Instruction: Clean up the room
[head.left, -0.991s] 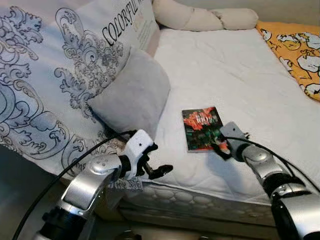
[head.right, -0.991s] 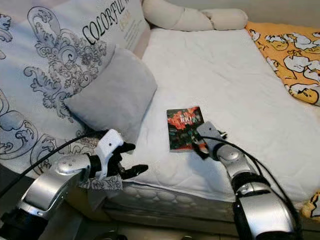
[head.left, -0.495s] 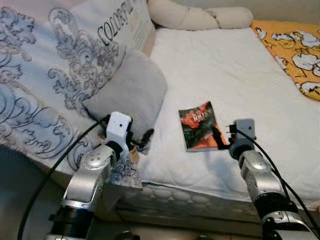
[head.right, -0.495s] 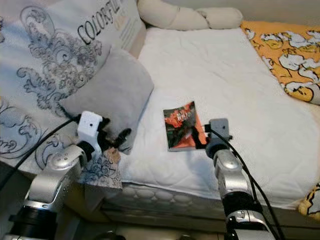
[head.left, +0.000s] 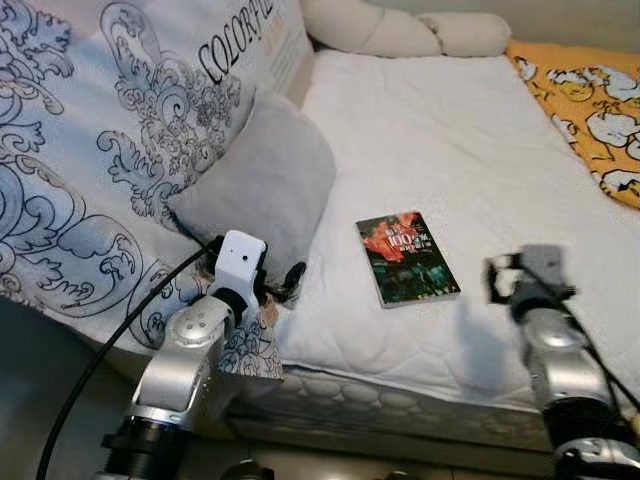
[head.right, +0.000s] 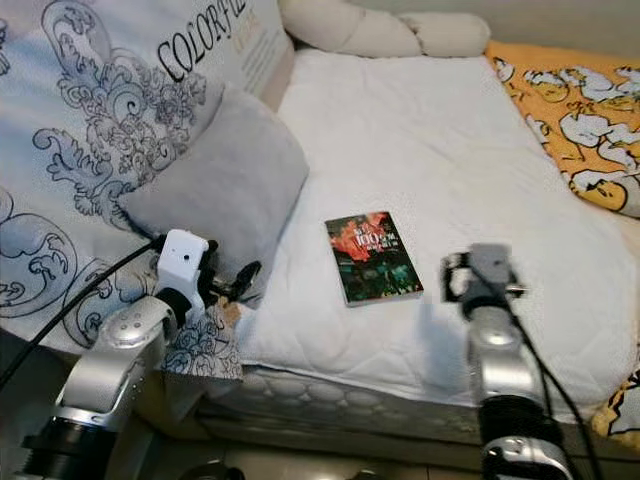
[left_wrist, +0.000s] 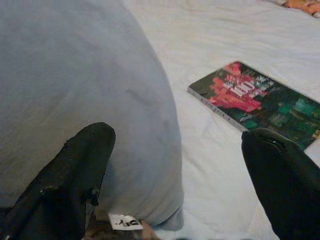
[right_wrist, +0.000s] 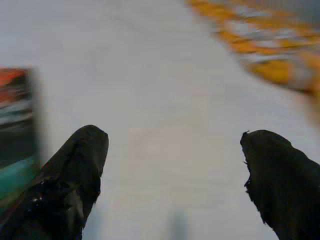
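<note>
On a white mattress (head.left: 470, 140) beside a patterned duvet (head.left: 90, 150), a paperback book (head.left: 407, 257) lies flat, its dark cover splashed with red and green. No jaws hold it. The left gripper (left_wrist: 175, 165) hovers at the near edge of the bed, just beside a grey pillow (head.left: 262, 190), its two black fingers (left_wrist: 75, 170) spread wide with nothing between them; the wrist view looks past the pillow's rounded corner toward the book. The right gripper (right_wrist: 175, 165) stands near the book on its far side from the pillow, apart from it, fingers likewise released and empty over bare sheet, the picture blurred.

Judged from how things lie, the tidying is under way: the book has just been handled and let go by the right gripper, the grey pillow leans loosely against the duvet, and an orange blanket (head.left: 585, 100) printed with white cartoon figures sits bunched at the far right of the bed. A long cream bolster (head.left: 400, 30) rests along the head of the mattress.

Large black lettering on the duvet reads "COLORFUL", with smaller orange text below it too fine to make out. The book's cover carries "100" in pale numerals amid the red; the rest of its title cannot be read. A small white tag at the pillow's corner bears unreadable print.
</note>
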